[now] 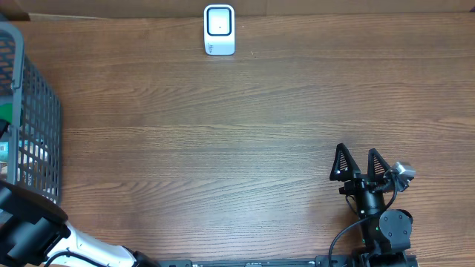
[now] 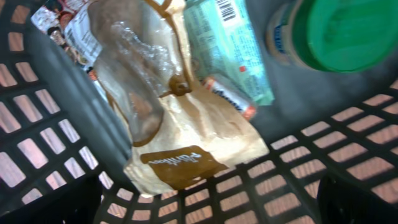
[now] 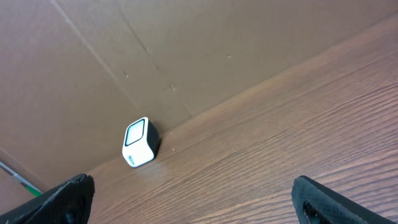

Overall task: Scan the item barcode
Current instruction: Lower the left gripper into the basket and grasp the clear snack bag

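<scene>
A white barcode scanner (image 1: 219, 30) stands at the table's far edge; the right wrist view shows the scanner (image 3: 140, 142) against a cardboard wall. Inside the grey basket (image 1: 33, 111) lie a tan and brown bag (image 2: 180, 124), a mint-green packet (image 2: 227, 43) with a barcode on its top end, and a green-lidded jar (image 2: 333, 31). My left gripper (image 2: 202, 186) hangs open over the basket's mesh wall, just short of the bag, holding nothing. My right gripper (image 1: 357, 150) rests open over the bare table at the near right, and its view shows the right gripper (image 3: 193, 183) empty.
The basket's mesh wall (image 2: 323, 168) runs under and around the left fingers. Another printed packet (image 2: 62, 22) lies at the basket's far corner. Brown cardboard (image 3: 186, 50) backs the table behind the scanner. The left arm (image 1: 30, 230) reaches in from the near left corner.
</scene>
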`<control>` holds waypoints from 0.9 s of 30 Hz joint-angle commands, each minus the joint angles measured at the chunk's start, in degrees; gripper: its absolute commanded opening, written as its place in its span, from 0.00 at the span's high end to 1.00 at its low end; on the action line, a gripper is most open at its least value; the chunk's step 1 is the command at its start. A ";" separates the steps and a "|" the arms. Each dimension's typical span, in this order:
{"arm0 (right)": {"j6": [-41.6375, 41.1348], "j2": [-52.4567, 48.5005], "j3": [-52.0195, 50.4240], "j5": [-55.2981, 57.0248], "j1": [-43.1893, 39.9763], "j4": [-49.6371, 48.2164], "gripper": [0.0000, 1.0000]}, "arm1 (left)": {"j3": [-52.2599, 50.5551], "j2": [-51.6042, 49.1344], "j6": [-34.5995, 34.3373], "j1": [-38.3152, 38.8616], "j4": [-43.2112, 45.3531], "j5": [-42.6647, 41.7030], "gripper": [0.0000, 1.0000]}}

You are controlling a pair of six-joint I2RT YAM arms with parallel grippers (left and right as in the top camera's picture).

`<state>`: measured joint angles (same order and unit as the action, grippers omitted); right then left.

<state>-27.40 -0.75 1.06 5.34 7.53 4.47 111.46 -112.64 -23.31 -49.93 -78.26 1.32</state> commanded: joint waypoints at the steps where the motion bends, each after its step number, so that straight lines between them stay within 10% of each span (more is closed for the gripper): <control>1: 0.20 0.20 -0.59 0.11 -0.11 -0.26 0.00 | 0.24 -2.27 1.73 -0.50 -0.59 4.42 0.00; 21: 0.20 0.20 -0.59 0.11 -0.11 -0.26 0.00 | 0.22 -17.81 2.60 -1.09 1.33 4.74 0.15; 27: 0.20 0.20 -0.59 0.11 -0.11 -0.26 0.00 | 0.22 -19.58 2.58 -1.09 2.05 4.87 0.55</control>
<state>-27.40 -0.75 1.06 5.32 7.53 4.47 111.81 -128.73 -20.71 -50.61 -76.75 3.84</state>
